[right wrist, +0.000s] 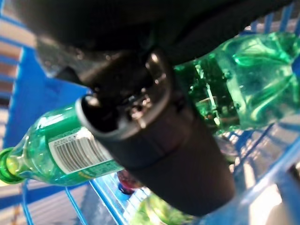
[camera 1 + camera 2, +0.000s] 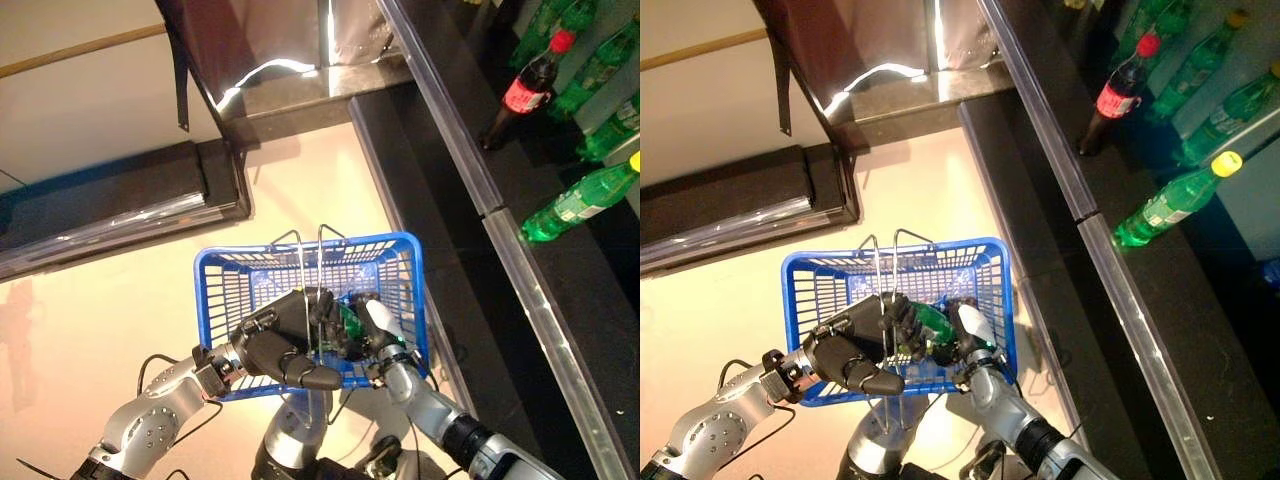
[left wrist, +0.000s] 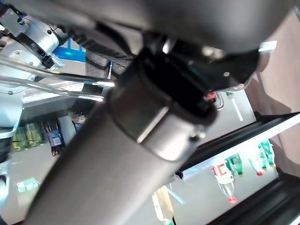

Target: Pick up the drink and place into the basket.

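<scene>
- Right hand (image 2: 965, 335) reaches into the blue basket (image 2: 405, 262), fingers wrapped round a green drink bottle (image 1: 65, 150) at its 5 o'clock corner.
- My left hand (image 2: 285, 345) curls round the basket's wire handle (image 2: 305, 275), carrying it.
- Placing seems nearly done; next I should loosen my fingers and lift clear.
- I see a barcode on the label; no writing is readable.
- More bottles (image 2: 575, 205) stand on the shelf at 2 o'clock.

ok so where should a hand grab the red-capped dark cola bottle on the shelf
Grip the red-capped dark cola bottle around its labelled middle, coming from the aisle side: it stands upright near the black shelf's front edge, with green plastic bottles crowded behind it, so probably only the front is free.
</scene>
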